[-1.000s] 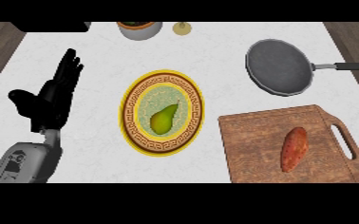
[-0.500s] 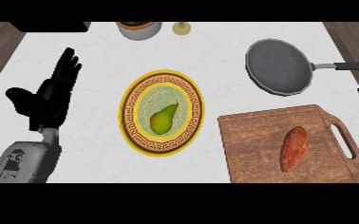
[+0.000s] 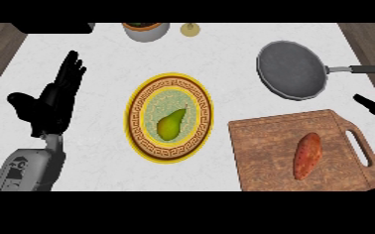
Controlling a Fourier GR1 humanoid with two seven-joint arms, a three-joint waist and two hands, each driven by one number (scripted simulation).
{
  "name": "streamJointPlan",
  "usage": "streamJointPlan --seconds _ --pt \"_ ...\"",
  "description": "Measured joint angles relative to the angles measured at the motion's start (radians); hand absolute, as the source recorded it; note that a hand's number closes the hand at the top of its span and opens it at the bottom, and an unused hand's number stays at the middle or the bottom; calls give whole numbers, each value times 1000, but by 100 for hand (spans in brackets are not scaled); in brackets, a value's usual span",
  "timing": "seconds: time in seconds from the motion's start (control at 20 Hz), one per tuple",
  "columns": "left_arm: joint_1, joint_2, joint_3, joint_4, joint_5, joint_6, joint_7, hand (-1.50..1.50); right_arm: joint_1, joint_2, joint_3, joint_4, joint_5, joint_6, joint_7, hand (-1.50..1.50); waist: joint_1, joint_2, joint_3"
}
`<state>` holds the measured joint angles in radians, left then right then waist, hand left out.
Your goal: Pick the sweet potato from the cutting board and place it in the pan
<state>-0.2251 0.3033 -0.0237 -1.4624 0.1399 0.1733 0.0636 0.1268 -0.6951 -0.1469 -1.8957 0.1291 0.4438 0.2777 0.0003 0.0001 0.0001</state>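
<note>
Sweet potato: you have a reddish-orange, tapered sweet potato (image 3: 307, 155) lying lengthwise on the right half of the board, its narrower end nearer you, nothing touching it.
Cutting board: a brown wooden cutting board (image 3: 264, 153) with a handle slot on its right side sits at the lower right of the bench.
Pan: a round dark grey metal pan (image 3: 290, 69) with a black handle pointing right sits beyond the board, apart from it.
Left hand: your black left hand (image 3: 53, 101) stands at the left edge, fingers straight and close together, holding nothing.
Right hand: only a small black tip (image 3: 364, 102) shows at the right edge, between pan handle and board; you cannot tell its fingers' state.
Plate: a yellow-rimmed patterned plate (image 3: 139, 129) at centre carries a green pear (image 3: 170, 125).
Bench: a white marbled bench (image 3: 102, 54) carries everything.
</note>
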Motion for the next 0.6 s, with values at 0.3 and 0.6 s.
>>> streamJointPlan --seconds 0.3,0.6 --pt "-10 -13 28 18 -16 -22 -2 0 -22 57 40 70 92 51 -71 -150 -1 0 0" --pt "17 -34 36 -30 -38 -40 11 0 -58 120 72 104 196 78 -76 -150 0 0 0"
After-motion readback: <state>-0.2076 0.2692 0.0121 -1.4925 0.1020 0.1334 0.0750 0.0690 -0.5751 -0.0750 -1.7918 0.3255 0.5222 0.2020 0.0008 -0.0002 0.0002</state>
